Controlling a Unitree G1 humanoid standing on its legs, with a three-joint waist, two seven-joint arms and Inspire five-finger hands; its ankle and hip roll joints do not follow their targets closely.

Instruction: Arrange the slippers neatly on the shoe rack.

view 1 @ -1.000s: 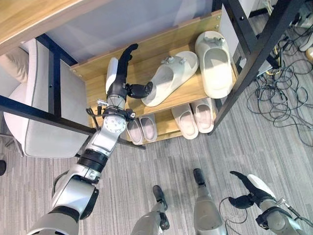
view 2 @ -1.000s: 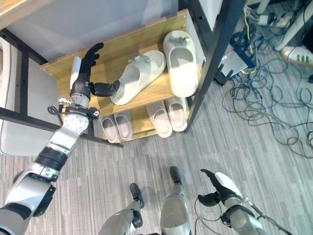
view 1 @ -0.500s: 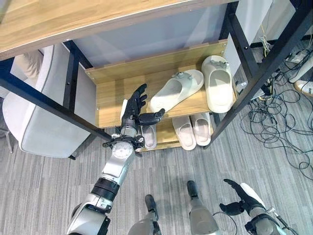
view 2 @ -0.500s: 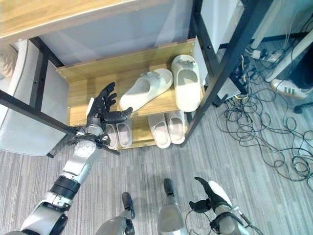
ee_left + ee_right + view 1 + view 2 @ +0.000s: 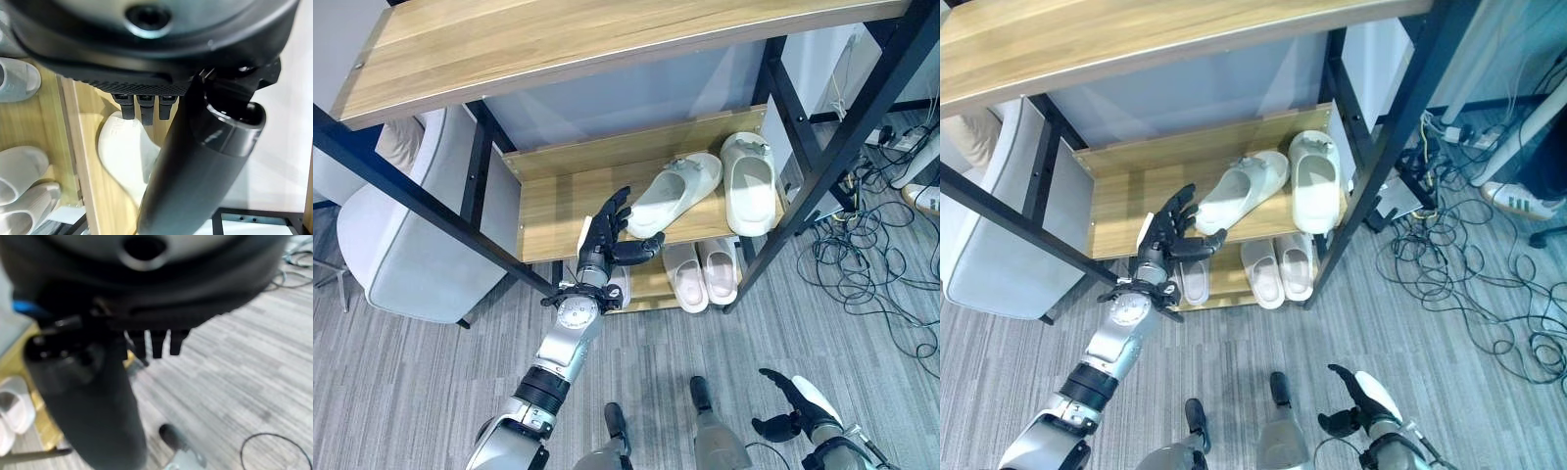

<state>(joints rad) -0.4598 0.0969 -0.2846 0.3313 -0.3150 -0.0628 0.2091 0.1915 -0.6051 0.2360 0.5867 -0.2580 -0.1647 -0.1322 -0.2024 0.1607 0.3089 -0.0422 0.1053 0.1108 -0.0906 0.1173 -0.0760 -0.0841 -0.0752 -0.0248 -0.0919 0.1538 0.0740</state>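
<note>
Two cream slippers lie on the rack's middle shelf (image 5: 548,201). One slipper (image 5: 677,193) lies slanted, its heel toward the shelf's front; the other slipper (image 5: 750,181) lies straight at the right end. My left hand (image 5: 607,235) hovers open at the shelf's front edge, fingers spread, its thumb (image 5: 195,161) pointing at the slanted slipper's heel (image 5: 124,156) without holding it. Low above the floor, my right hand (image 5: 793,406) hangs open and empty.
The bottom shelf holds a cream pair (image 5: 700,274) and a smaller pair (image 5: 1193,279) partly behind my left hand. A wide wooden board (image 5: 558,49) tops the black frame (image 5: 783,206). A grey chair (image 5: 401,245) stands left; cables (image 5: 871,255) and a person's shoe (image 5: 1518,199) lie right.
The camera has pulled back and up. My left hand has drawn back from the slanted slipper's heel to the shelf's front edge. Both slippers lie as before.
</note>
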